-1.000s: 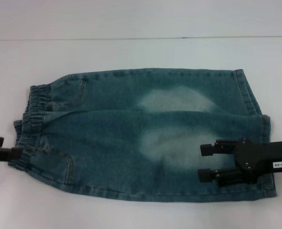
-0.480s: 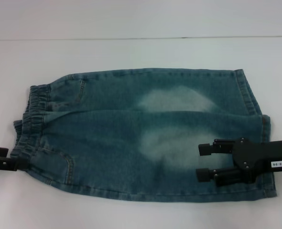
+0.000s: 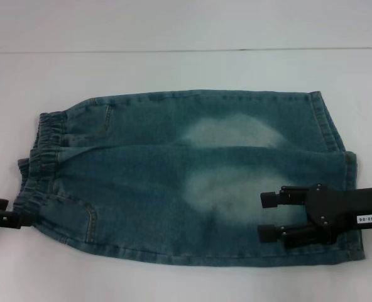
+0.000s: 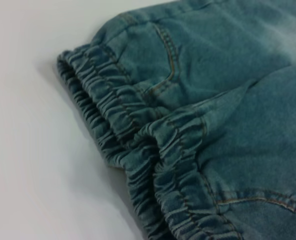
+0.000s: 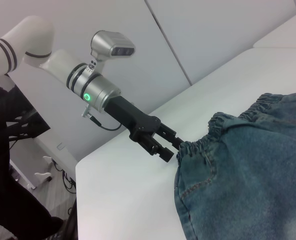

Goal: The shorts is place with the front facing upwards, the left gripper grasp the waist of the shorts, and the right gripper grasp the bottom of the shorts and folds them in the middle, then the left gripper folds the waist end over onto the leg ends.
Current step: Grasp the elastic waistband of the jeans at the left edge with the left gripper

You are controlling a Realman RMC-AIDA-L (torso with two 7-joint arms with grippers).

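Note:
Blue denim shorts [image 3: 173, 163] lie flat on the white table, elastic waist [image 3: 44, 151] to the left and leg hems [image 3: 340, 189] to the right. At the waist's near corner is my left gripper [image 3: 16, 220], its two fingers apart and their tips touching the band. The right wrist view shows this left gripper [image 5: 173, 150] at the gathered waist [image 5: 223, 125]. The left wrist view shows the waistband [image 4: 138, 130], pockets and upper legs up close. My right gripper [image 3: 262, 216] is open over the near leg, a little inward of the hem, holding nothing.
The white table [image 3: 186, 69] extends behind the shorts to a seam line at the back. The table's left edge [image 5: 88, 170] drops off beyond the left arm, with dark equipment [image 5: 18, 150] past it.
My left gripper has come down toward the table at the waist's near corner. My right gripper has crept slightly left over the leg. The shorts have not moved.

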